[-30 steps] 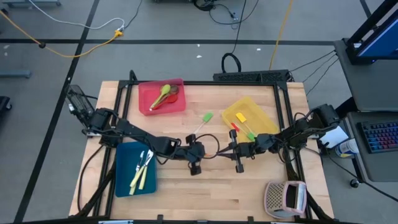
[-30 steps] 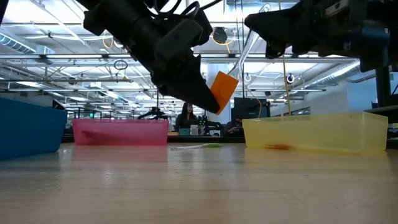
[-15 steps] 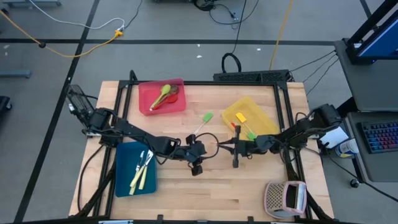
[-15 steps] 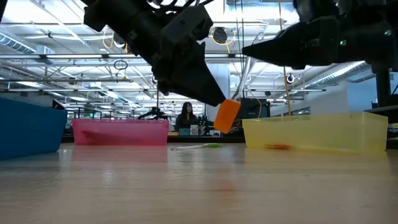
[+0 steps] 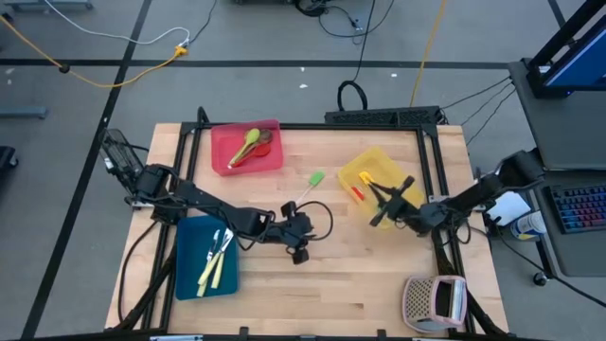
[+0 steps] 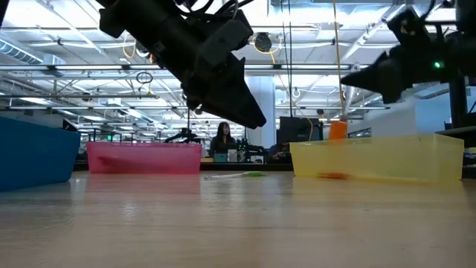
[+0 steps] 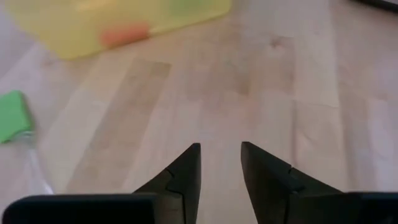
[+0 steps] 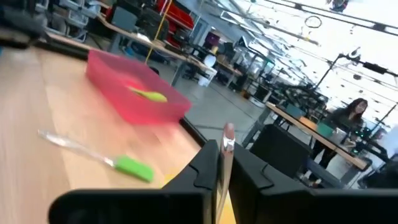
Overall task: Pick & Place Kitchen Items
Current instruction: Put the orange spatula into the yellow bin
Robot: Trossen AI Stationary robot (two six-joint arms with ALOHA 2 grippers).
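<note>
My right gripper [image 5: 381, 202] hovers over the yellow tray [image 5: 405, 172] at the table's right and is shut on an orange-headed spatula. Its orange head [image 6: 337, 130] shows just above the tray's wall in the low view. My left gripper [image 7: 220, 146] stands open and empty above bare wood at the table's middle [image 5: 305, 230]. A green-headed spatula [image 5: 310, 184] lies flat on the table between the red and yellow trays. More spatulas lie in the yellow tray. My right gripper pinches the spatula's clear handle [image 8: 227, 142] between its two fingers, close to the handle's free end, which sticks out past the fingertips. The fingers reach in level, across the handle. The spatula hangs with its orange head lowermost, at the height of the tray's rim.
A red tray [image 5: 270, 161] with green and brown spoons stands at the far left. A blue tray [image 5: 189, 275] with cream-handled knives sits near the left edge. A pinkish perforated box [image 5: 436, 301] stands at the near right corner. Bare wood lies along the near middle.
My left gripper has let go of the spatula's orange head and stayed where it was. My right gripper, shut on the clear handle, has turned and carried the spatula from the table's middle toward the right, over the yellow tray, where the head now hangs lower.
</note>
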